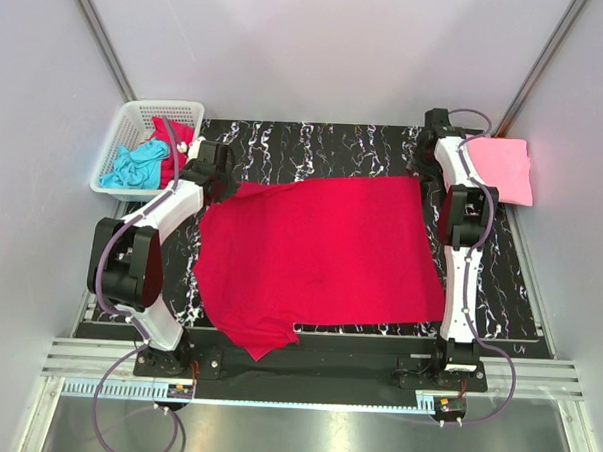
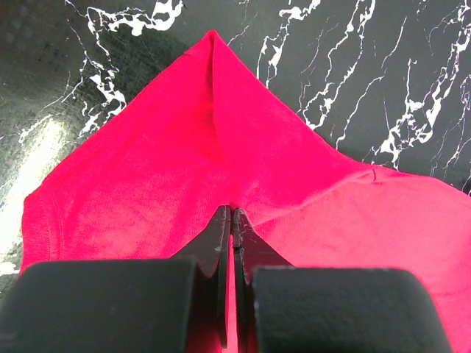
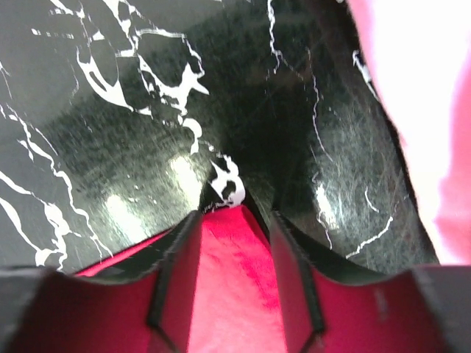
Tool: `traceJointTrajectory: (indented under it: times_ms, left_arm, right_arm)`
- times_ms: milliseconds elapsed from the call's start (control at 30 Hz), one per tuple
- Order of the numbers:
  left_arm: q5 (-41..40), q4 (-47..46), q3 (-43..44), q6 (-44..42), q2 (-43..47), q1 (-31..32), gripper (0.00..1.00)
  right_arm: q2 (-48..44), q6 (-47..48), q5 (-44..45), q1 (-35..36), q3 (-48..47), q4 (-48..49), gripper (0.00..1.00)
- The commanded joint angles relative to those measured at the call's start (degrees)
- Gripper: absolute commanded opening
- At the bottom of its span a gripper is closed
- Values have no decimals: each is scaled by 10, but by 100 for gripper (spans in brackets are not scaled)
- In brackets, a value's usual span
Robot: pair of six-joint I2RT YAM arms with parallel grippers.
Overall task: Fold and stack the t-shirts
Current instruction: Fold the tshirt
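Top external view: the crimson t-shirt (image 1: 320, 257) lies spread across the middle of the black marbled worktop (image 1: 325, 147). One lobe of it reaches over the near edge, left of centre. My own forearms cover both far corners of the shirt, so from above I cannot see either grip.

In the left wrist view my left claw (image 2: 232, 217) is closed on a ridge of crimson cloth, which rises in a peak towards it. The fingers meet with only fabric between them.

In the right wrist view my right claw (image 3: 235, 213) stands apart over a pointed corner of the same shirt. Cloth lies between the two fingers, but the pads are not pinching it. The picture is blurred close in, and a pale pink smear at the right is cut off by the frame.

A folded light pink t-shirt (image 1: 504, 170) sits at the far right corner, lapping past the worktop's right edge. The white lattice basket (image 1: 136, 119) stands off the far left corner, holding a turquoise t-shirt (image 1: 134, 167) and a red t-shirt (image 1: 170, 135), both bunched. Bare worktop shows along the far edge and down the right side.
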State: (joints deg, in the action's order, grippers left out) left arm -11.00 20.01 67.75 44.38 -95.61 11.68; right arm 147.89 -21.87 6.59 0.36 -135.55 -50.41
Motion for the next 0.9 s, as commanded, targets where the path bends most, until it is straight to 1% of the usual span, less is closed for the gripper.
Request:
traceJointTrajectory:
  times_ms: [0,33,100,200,267,333,367,400,500,567,600,700,767,867]
  left_arm:
    - [9,-11,11,-7,20,-1,0]
    - [9,-10,11,-9,21,-1,0]
    - [9,-11,8,-8,21,-1,0]
    - [8,-11,6,-8,23,-1,0]
    - [6,-11,5,-10,24,-1,0]
    - [5,-10,4,-10,25,-1,0]
    - [5,-11,3,-10,26,-1,0]
    - [5,-11,3,-10,26,-1,0]
    - [5,-10,4,-10,26,-1,0]
    - [4,-10,5,-11,26,-1,0]
    - [3,-10,5,-11,26,-1,0]
    - [-1,-9,8,-13,28,-1,0]
    - [-1,-9,7,-14,28,-1,0]
    - [-2,-9,6,-15,28,-1,0]
  right_arm:
    - [-24,7,17,0,33,-27,53]
    - [-26,8,18,0,34,-27,55]
    - [-30,10,18,0,41,-26,56]
    - [-34,12,13,0,49,-25,54]
    - [-35,13,10,0,53,-22,50]
    - [-34,17,8,0,53,-21,45]
    - [-32,17,5,0,52,-21,39]
    - [-30,20,3,0,51,-19,36]
    - [-26,21,-7,0,43,-17,27]
    - [-24,22,-13,0,36,-18,22]
    - [-23,24,-16,0,34,-17,15]
    - [-19,26,-23,0,26,-17,12]
    - [-20,29,-26,-2,23,-15,0]
    - [-20,29,-26,0,23,-16,0]
